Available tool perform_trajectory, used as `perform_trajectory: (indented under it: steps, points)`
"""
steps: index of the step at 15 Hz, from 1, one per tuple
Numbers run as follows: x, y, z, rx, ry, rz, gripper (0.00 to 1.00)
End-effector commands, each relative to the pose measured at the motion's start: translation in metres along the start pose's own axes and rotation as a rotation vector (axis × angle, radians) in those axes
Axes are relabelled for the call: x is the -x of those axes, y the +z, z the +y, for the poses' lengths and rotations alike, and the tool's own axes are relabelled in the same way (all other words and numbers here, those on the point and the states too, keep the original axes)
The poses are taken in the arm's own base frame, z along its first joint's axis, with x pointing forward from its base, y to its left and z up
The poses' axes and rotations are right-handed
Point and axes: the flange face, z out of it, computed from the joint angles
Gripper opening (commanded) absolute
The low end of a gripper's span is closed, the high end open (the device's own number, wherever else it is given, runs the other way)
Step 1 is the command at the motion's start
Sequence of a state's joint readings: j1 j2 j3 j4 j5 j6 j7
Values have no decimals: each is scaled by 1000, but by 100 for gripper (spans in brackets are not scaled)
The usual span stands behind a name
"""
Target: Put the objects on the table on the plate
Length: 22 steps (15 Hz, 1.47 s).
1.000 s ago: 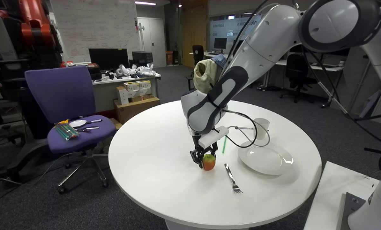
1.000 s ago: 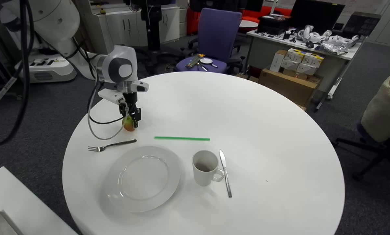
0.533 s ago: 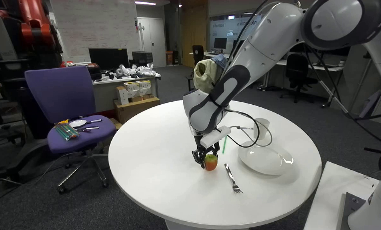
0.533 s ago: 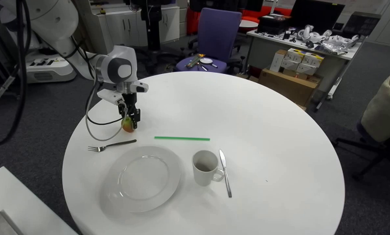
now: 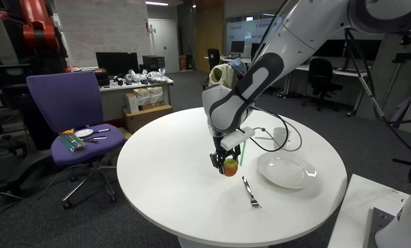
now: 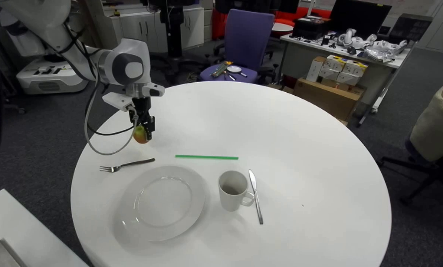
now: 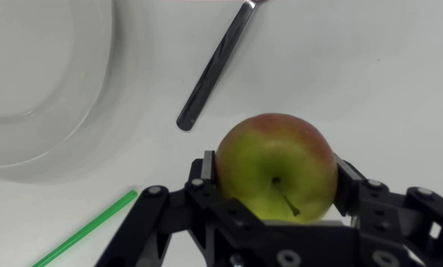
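Currently, the apple (image 7: 277,148) is being gripped by the gripper (image 7: 277,167) right of centre in the wrist view, its jaws being parted by the fruit's width; it is seemingly being held just off the table (image 7: 399,122). Beyond, a fork (image 7: 217,63) is being shown at upper centre, the plate (image 7: 91,66) at upper left, a green stick (image 7: 85,230) at lower left. In an exterior view, a mug (image 6: 229,198) and knife (image 6: 259,209) are being shown at lower centre.

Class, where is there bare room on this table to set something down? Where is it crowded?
In an exterior view, the table lies bare from the green stick to its far edge, and right of the knife except a tiny dark speck. Crowded: around plate, fork and cup; the gripper holds the apple nearby.
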<state>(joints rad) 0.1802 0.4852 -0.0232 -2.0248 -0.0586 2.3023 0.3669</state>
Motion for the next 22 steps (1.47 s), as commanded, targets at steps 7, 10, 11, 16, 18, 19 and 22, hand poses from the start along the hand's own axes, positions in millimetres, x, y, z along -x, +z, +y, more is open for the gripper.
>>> perform_trajectory:
  steps: [7,10,11,16,18,19,22]
  points:
    - [47,-41,36,-37,16,60,49]
    - [65,-41,48,-50,17,81,49]
    - [72,-42,52,-54,17,90,49]
    - [101,-41,77,-63,23,105,49]
    - [111,-45,91,-69,33,111,49]
    - [116,-47,98,-74,41,113,49]
    - [124,-57,119,-83,63,129,49]
